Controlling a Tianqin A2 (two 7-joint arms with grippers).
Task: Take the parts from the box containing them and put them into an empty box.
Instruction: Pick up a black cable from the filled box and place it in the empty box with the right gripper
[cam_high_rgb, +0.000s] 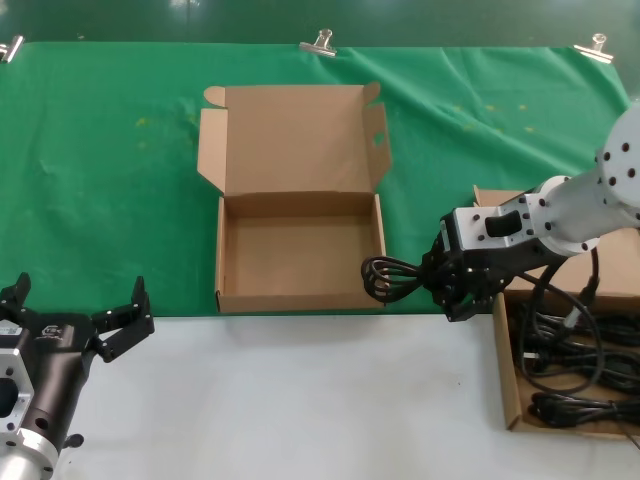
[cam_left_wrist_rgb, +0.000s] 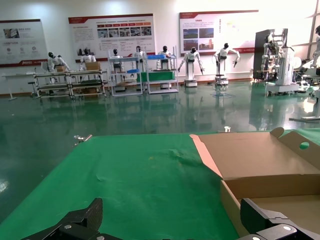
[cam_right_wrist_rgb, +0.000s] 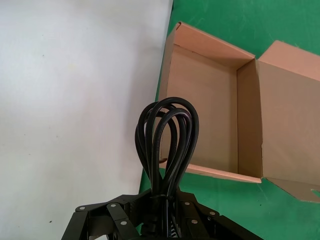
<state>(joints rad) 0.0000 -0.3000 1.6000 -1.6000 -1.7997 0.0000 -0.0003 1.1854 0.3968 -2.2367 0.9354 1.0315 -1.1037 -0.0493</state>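
- My right gripper (cam_high_rgb: 432, 283) is clenched on one looped black power cord (cam_high_rgb: 388, 277), holding it in the air between the two boxes.
- The cord's loops stick out toward the empty box (cam_high_rgb: 299, 296), their ends just beside its right front corner, over the edge where green cloth (cam_high_rgb: 100, 180) meets white table (cam_high_rgb: 300, 400).
- In the right wrist view the loop (cam_right_wrist_rgb: 167, 137) rises straight from between my fingers, with the empty box's near wall (cam_right_wrist_rgb: 215, 172) past it.
- The empty box sits on the cloth, lid (cam_high_rgb: 295, 135) folded back flat.
- The box of cords (cam_high_rgb: 508, 370) is at the far right, partly under my right arm; more black cords (cam_high_rgb: 575, 360) lie in it.
- My left gripper (cam_high_rgb: 78, 318) hangs released at the lower left over the white table, well apart from both boxes.
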